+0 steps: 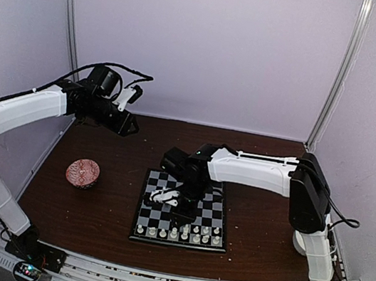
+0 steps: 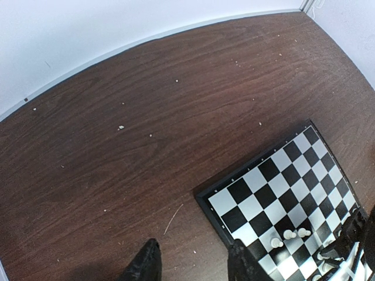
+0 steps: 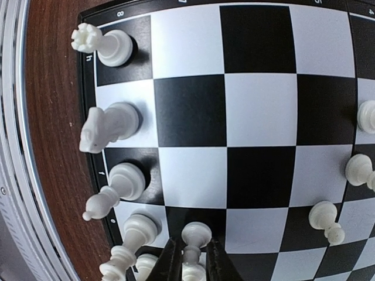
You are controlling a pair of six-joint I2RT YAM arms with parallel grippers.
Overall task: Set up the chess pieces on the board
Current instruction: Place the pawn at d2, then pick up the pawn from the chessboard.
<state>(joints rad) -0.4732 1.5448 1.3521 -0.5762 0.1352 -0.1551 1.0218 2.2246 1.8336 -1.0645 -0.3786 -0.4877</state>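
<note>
Since the right claw (image 3: 193,244) is slightly open around a white pawn (image 3: 195,233), one tip on each side of its stem, the step in hand looks like seating that pawn on a square of the board (image 3: 258,111) directly beneath. To do it well, I would hold the pawn upright, set its base flat in the middle of the square, part the tips only slightly and evenly, then lift straight up. Tall men stand just beside the claw toward the board's edge, and a sideways drift would likely topple them. The left claw (image 2: 193,264) hangs well away over the table (image 2: 146,117), tips spread with nothing between them, the board's corner off to one side.

Counted from the right wrist view:
- one rook (image 3: 111,45), one knight (image 3: 111,124) and one bishop (image 3: 124,182) along the edge
- two taller men, partly cut off, right by a tip
- the one pawn between the tips, and another man cut off just below it
- three more pawns on the claw's other side

That makes ten men showing. There is also one board, two claws, and one round patterned bowl (image 1: 83,172) well apart from both claws.
</note>
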